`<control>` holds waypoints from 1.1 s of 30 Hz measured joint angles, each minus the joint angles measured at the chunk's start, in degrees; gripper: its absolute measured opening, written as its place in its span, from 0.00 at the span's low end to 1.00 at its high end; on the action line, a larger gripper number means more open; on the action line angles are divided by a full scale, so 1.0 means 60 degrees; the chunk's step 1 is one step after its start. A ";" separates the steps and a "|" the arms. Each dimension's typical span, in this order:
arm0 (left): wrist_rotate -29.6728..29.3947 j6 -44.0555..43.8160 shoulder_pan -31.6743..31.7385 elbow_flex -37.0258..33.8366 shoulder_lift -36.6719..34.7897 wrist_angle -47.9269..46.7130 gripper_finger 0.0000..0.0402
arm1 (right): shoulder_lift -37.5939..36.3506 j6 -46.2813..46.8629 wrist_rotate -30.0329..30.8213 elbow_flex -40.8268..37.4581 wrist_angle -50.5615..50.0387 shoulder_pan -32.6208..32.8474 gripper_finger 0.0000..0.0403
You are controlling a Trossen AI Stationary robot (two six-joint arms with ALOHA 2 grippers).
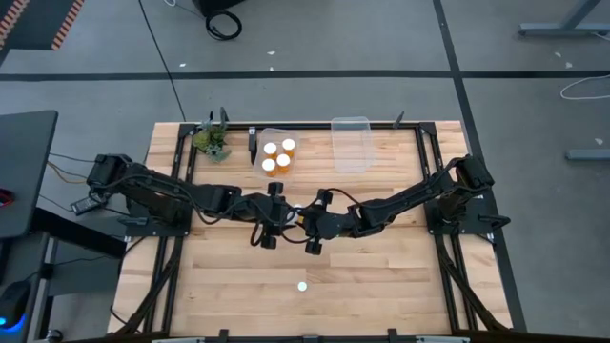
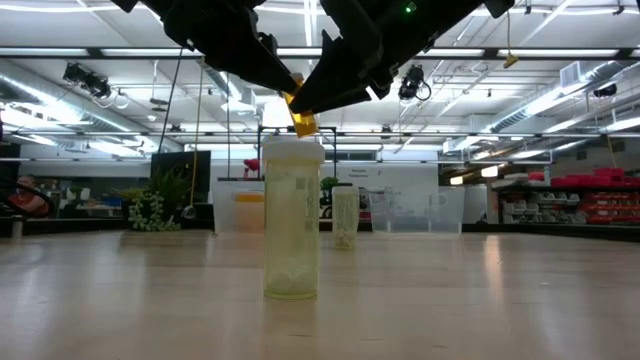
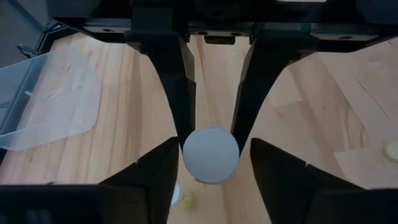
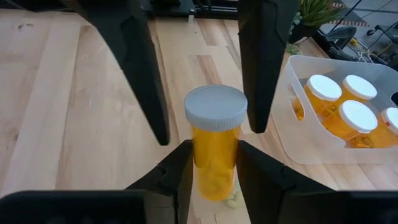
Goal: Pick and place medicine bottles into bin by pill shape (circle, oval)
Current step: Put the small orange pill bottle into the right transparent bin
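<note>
R gripper (image 4: pixel 214 171) is clamping an orange bottle (image 4: pixel 214 146) mid-table, near the bin (image 4: pixel 298 140) w/ 4 bottles, L gripper (image 3: pixel 210 134) standing part-open around its cap.

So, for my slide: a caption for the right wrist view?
Right gripper grips an orange medicine bottle beside a bin holding four bottles.

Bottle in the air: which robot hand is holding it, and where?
The right gripper holds the bottle by its orange body, below the white cap. The left gripper is open around the cap, not gripping.
</note>
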 joint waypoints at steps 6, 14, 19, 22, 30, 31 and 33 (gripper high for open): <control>-0.0025 -0.0002 -0.0003 0.0000 0.0000 -0.0023 0.60 | 0.0000 -0.0005 0.0000 0.0003 -0.0004 0.0002 0.31; -0.0248 0.0069 -0.0022 -0.0007 -0.0777 -0.0552 0.58 | -0.0065 -0.0015 0.0040 -0.0008 -0.0229 0.0007 0.31; -0.0371 -0.0169 -0.0017 0.0000 -0.1241 -0.1108 0.58 | -0.0279 -0.0102 0.0132 -0.0007 -0.0423 0.0007 0.31; -0.0476 -0.0418 -0.0015 -0.0007 -0.1420 -0.1519 0.58 | -0.0450 -0.0141 0.0225 -0.0007 -0.0515 0.0007 0.31; -0.0499 -0.1085 -0.0025 -0.0663 -0.1461 -0.1538 0.58 | -0.0983 -0.0438 0.0661 -0.0007 -0.1128 0.0000 0.31; -0.0495 -0.1147 -0.0025 -0.0810 -0.1454 -0.1415 0.58 | -0.1025 -0.0502 0.0784 -0.0007 -0.1226 -0.0002 0.31; -0.0495 -0.1350 -0.0022 -0.0984 -0.1443 -0.1390 0.58 | -0.1142 -0.0524 0.0956 -0.0002 -0.1459 -0.0079 0.31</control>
